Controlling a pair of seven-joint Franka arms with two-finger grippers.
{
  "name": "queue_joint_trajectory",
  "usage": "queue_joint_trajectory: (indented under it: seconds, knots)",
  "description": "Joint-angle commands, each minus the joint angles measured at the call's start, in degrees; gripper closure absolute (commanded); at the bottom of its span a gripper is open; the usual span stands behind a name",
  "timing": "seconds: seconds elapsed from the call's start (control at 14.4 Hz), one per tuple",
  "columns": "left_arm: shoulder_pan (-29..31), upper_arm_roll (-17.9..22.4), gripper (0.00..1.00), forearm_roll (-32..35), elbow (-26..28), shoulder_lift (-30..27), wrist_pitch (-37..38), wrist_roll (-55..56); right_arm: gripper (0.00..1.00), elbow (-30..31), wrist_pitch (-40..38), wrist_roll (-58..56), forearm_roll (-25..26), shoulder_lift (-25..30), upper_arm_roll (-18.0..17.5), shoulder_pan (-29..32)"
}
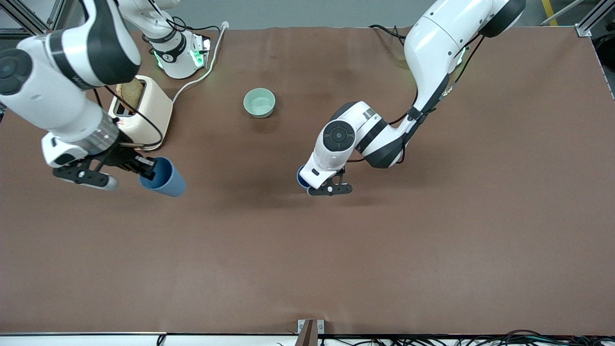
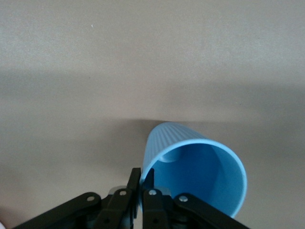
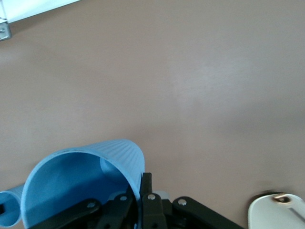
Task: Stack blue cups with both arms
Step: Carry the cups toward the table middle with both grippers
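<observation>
Both ribbed matte blue plastic tumblers are gripped by the rim: right gripper [image 1: 144,169] pinches one [image 1: 163,178] at nine o'clock (apparently airborne), left gripper [image 1: 321,186] pinches another [image 1: 301,179] mid-table; next, align and nest them.

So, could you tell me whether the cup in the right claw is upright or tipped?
Upright: the blue cup, pinched by its rim in the right claw, hangs with its mouth up.

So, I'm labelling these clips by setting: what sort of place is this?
Likely a robotics lab: two white Franka arms over a brown-covered table, aluminium framing at the corners, cables along the edge.
</observation>
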State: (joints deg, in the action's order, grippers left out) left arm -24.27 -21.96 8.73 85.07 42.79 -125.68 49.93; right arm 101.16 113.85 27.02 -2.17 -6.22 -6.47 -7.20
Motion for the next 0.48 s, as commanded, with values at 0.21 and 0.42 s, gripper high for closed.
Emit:
queue_joint_trajectory:
  seconds: [0.21,0.42]
  knots:
    - [0.0,1.0,0.00,2.8,-1.7,-2.9,0.7,1.0,0.99,0.4,3.3,9.1,-0.6,-2.1,-0.4,-6.0]
    - [3.6,1.0,0.00,4.4,-1.8,-8.1,4.7,0.6,0.99,0.2,7.3,18.2,1.7,-5.3,-6.7,-7.1]
